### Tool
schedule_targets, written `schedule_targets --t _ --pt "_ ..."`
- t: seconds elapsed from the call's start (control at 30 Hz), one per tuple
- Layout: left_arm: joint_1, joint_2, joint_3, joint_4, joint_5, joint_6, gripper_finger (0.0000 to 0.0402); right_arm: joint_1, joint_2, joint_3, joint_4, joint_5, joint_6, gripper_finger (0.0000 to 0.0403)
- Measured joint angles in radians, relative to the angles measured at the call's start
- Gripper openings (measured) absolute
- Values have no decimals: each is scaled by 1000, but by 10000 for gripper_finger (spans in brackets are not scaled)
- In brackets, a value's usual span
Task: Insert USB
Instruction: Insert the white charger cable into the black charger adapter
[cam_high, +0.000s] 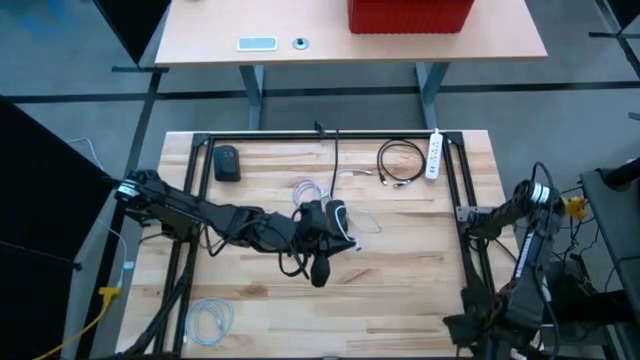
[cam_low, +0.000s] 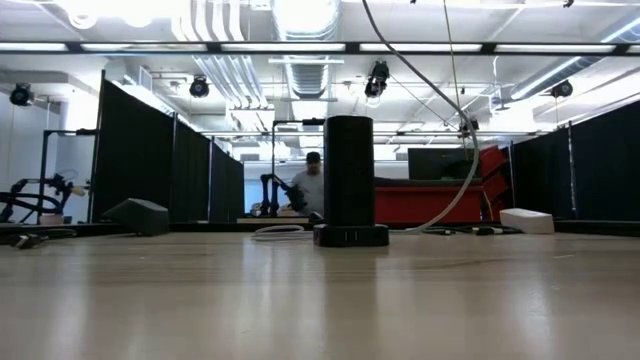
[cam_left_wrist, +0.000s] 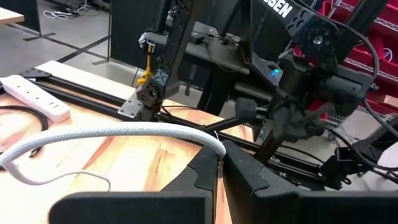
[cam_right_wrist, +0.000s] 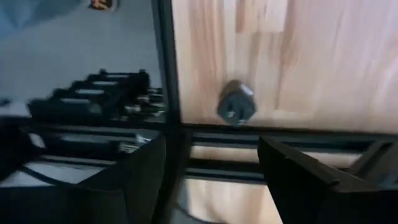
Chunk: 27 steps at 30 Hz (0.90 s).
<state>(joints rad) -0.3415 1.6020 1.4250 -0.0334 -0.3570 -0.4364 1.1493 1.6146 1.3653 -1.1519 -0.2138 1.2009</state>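
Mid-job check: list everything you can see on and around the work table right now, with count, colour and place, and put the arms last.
white braided cable: one, white, table middle, its end pinched in the left gripper
black cylinder device: one, black, upright at table middle
black box: one, black, far left of the table
black coiled cable: one, black, far right of the table
power strip: one, white, beside the far right frame post
pale coiled cable: one, pale, near left corner
red bin: one, red, on the desk beyond the table
person: one, in the room behind
left gripper: one, dark, table middle, shut on the cable
right gripper: one, dark, open, over the table's right edge
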Motion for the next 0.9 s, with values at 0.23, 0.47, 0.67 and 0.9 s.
schedule_targets --t 0.23,0.47,0.67,0.9 --pt "-12 0 0 0 0 -5 2 -71 86 -57 16 -122 100 255" --pt "-48 2 0 -4 4 -49 2 -106 132 -140 140 -220 130 261" --pt "-67 9 -1 -9 1 -75 2 -110 140 -218 233 -274 162 264" --pt "-88 18 -1 -15 -2 -105 2 -114 150 -309 342 -338 200 267"
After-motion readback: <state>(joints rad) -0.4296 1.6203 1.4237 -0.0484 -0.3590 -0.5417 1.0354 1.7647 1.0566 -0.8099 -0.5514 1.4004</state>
